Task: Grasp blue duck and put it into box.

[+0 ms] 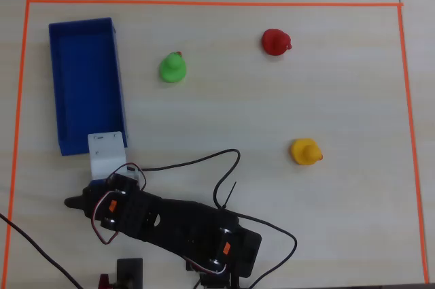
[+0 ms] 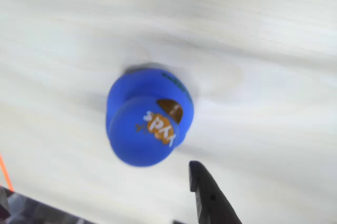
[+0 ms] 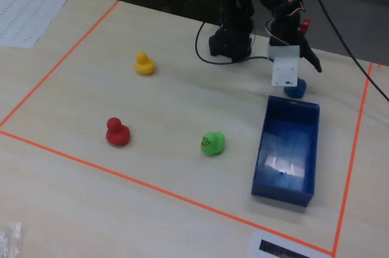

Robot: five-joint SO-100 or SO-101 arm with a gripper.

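Note:
The blue duck [image 2: 149, 124] stands on the table in the wrist view, seen from above and blurred. In the fixed view the duck [image 3: 296, 90] sits just beyond the far short end of the dark-blue box [image 3: 285, 149], partly behind the white wrist camera. It is hidden under the arm in the overhead view. My gripper [image 2: 100, 182] is open and empty. One black finger [image 2: 208, 195] is beside the duck and apart from it; the other shows only at the left edge. The gripper hovers over the duck by the box's end [image 1: 102, 180] [image 3: 296, 79]. The box [image 1: 85, 78] is empty.
A green duck [image 1: 172, 68], a red duck [image 1: 275, 41] and a yellow duck [image 1: 305, 151] stand apart on the table. Orange tape [image 1: 204, 3] frames the work area. The arm's base and cables [image 1: 204, 234] lie at the lower edge of the overhead view.

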